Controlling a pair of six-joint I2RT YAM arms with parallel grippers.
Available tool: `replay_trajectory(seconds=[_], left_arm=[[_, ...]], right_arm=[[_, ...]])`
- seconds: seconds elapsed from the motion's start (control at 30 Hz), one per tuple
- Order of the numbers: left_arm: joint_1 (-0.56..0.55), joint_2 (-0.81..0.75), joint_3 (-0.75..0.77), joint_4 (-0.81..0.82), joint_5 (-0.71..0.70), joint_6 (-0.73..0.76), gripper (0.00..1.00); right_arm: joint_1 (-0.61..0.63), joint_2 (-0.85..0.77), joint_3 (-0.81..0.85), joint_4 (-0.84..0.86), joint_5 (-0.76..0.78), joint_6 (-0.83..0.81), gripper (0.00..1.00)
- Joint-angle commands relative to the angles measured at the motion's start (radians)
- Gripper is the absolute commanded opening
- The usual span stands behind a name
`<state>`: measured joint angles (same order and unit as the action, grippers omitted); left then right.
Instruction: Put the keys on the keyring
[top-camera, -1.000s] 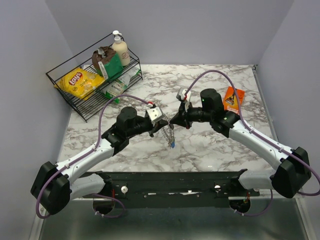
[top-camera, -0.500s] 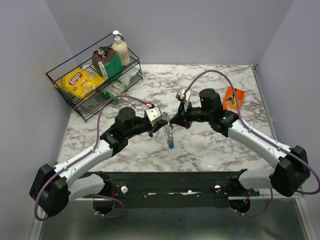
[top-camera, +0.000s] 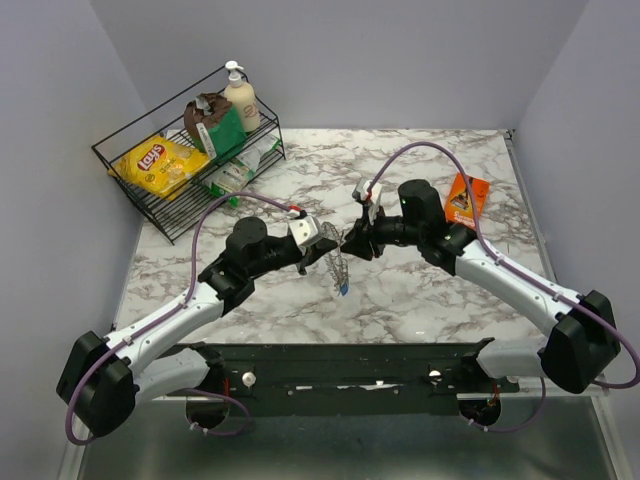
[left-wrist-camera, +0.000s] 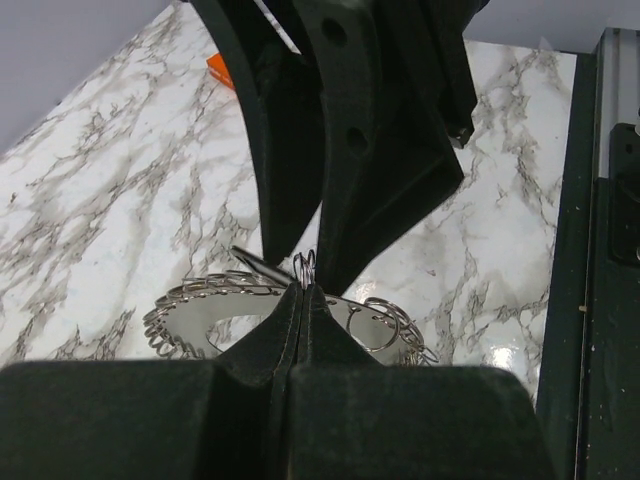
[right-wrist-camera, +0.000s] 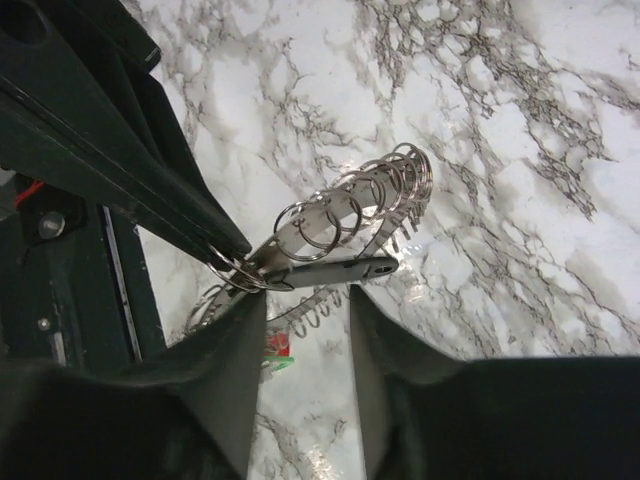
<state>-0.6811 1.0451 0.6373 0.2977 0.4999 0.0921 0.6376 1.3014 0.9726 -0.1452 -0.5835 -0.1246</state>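
1. The left fingers were pressed shut on the keyring, pinching its wire rim at their very tips, low in the centre of the left wrist view.
2. The right fingers stood apart at the bottom of the right wrist view, with bare marble showing in the gap between them and nothing clamped there.
3. A slim metal key blade lay crosswise just past the right fingertips, against the underside of the keyring. Which key it belonged to could not be told.
4. A red key head peeped out low in that view, beside the left-hand fingertip.
5. The keyring's rim was crowded with small wire loops, and it stretched from the left fingers towards the upper right of the right wrist frame.
6. In the top view the keyring hung above the counter at frame centre, between the left fingers and the right fingers, which faced each other closely.
7. A blue key dangled below the ring, just under centre.
8. An orange packet lay on the counter right of centre, behind the right arm.
9. A wire rack sat in the upper left, holding a Lay's bag and a pump bottle.
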Motion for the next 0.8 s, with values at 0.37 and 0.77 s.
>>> replay_trajectory(seconds=[0.37,0.77], left_arm=[[-0.005,-0.017,-0.018,0.113,0.04,0.006,0.0],[-0.003,-0.019,-0.04,0.211,0.135,-0.015,0.0]], right_arm=[[0.0,-0.197,-0.091,0.075,0.136,-0.009,0.92],[-0.072,-0.26,-0.092,0.131,-0.053,0.045,0.93]])
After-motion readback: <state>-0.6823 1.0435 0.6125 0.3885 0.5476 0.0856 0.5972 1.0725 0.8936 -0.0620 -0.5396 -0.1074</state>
